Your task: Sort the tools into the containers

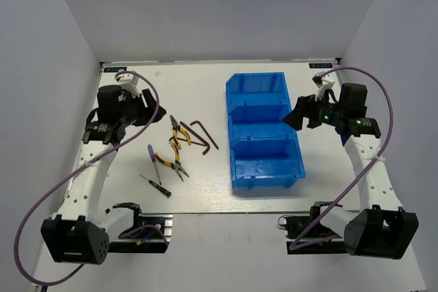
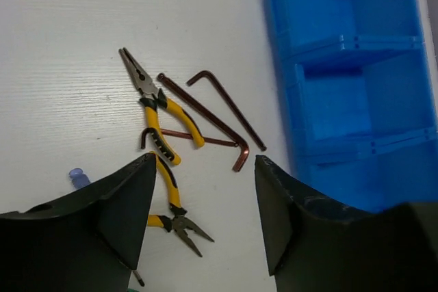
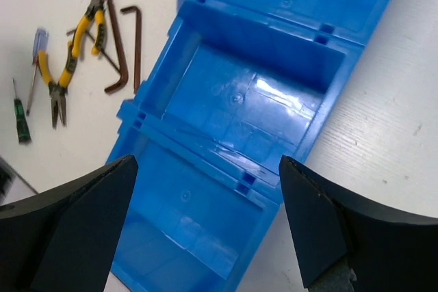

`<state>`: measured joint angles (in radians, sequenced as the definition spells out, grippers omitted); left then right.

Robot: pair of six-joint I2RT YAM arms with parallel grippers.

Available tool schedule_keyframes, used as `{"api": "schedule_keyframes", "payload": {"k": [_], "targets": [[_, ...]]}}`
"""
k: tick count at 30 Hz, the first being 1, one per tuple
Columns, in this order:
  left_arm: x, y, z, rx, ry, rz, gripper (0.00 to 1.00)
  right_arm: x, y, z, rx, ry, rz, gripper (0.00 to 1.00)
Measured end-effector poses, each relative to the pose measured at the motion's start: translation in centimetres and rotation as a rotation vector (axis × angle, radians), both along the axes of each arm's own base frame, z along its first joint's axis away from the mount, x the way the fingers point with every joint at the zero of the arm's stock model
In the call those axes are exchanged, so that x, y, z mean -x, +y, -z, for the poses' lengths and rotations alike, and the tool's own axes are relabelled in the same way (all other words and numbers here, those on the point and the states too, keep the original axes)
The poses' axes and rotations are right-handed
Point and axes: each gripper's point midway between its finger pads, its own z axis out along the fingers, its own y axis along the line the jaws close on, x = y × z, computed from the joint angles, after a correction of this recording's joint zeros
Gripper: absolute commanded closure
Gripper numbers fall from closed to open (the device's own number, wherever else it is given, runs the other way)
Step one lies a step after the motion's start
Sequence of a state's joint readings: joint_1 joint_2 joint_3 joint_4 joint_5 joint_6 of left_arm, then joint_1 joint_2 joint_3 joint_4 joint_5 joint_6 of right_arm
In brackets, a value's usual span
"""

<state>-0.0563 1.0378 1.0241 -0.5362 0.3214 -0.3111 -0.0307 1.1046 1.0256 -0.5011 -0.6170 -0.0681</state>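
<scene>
**Tools Left of Centre, Blue Bins to Their Right**

Two pliers [image 1: 179, 133] with yellow-and-black grips, dark L-shaped hex keys [image 1: 200, 132] and two thin screwdrivers [image 1: 154, 163] are scattered left of centre on the white, faintly grained table [image 1: 198, 87]. The glossy blue plastic bins [image 1: 263, 177], three rectangular compartments in a row, are seen right of centre. The left gripper [image 2: 204, 162] and right gripper [image 3: 205, 162] are held wide open, with nothing gripped.

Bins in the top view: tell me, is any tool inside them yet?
No, all three compartments of the bins show bare blue floors; the pliers and hex keys lie on the table.
</scene>
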Motion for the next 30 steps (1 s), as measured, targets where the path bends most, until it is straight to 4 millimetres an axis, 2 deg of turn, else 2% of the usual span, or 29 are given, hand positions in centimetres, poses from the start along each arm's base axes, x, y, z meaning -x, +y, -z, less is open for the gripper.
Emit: {"api": "schedule_keyframes", "payload": {"k": [1,2,3,4,5,9,11,12,13,16,20,24,27,30], "targets": [[-0.2,0.0,0.7,0.002,0.029,-0.001,0.45,0.2,0.2,0.1,0.003,-0.011,-0.034,0.1],[-0.4,-0.1,1.5,0.002,0.057,0.0,0.69,0.5,0.7,0.1,-0.003,-0.022,-0.076,0.16],[-0.6,-0.2,2.2,0.004,0.085,-0.001,0.83,0.9,1.1,0.0,-0.012,-0.029,-0.119,0.36],[-0.7,-0.3,2.8,0.0,0.104,0.003,0.93,1.2,1.5,0.0,-0.021,-0.039,-0.162,0.99],[-0.9,-0.3,3.5,-0.002,0.128,0.005,1.0,1.5,2.0,0.0,-0.036,-0.04,-0.198,1.0],[-1.4,-0.9,6.8,-0.026,0.239,0.006,0.98,2.2,4.1,0.8,-0.063,0.007,-0.296,1.0],[-1.6,-1.4,8.9,-0.049,0.304,0.005,0.76,2.8,5.8,1.6,-0.021,0.025,-0.357,0.55],[-1.7,-1.6,10.0,-0.062,0.334,0.004,0.66,3.4,6.8,2.0,0.005,0.031,-0.392,0.38],[-1.7,-1.9,11.2,-0.074,0.369,0.005,0.52,3.7,7.5,2.4,0.043,0.028,-0.424,0.34],[-1.7,-2.7,14.9,-0.124,0.477,0.011,0.42,4.5,9.1,4.0,0.14,0.03,-0.493,0.28],[-2.7,-3.8,18.1,-0.202,0.558,0.013,0.4,4.5,9.1,6.5,0.247,0.089,-0.496,0.28],[-5.1,-4.2,18.8,-0.28,0.56,-0.023,0.41,4.0,8.6,7.9,0.295,0.131,-0.473,0.28],[-6.9,-3.7,18.8,-0.336,0.543,-0.069,0.43,3.8,8.4,8.0,0.309,0.133,-0.458,0.27],[-7.2,-3.0,19.3,-0.381,0.549,-0.102,0.44,3.7,8.1,8.0,0.322,0.128,-0.447,0.27]]}}
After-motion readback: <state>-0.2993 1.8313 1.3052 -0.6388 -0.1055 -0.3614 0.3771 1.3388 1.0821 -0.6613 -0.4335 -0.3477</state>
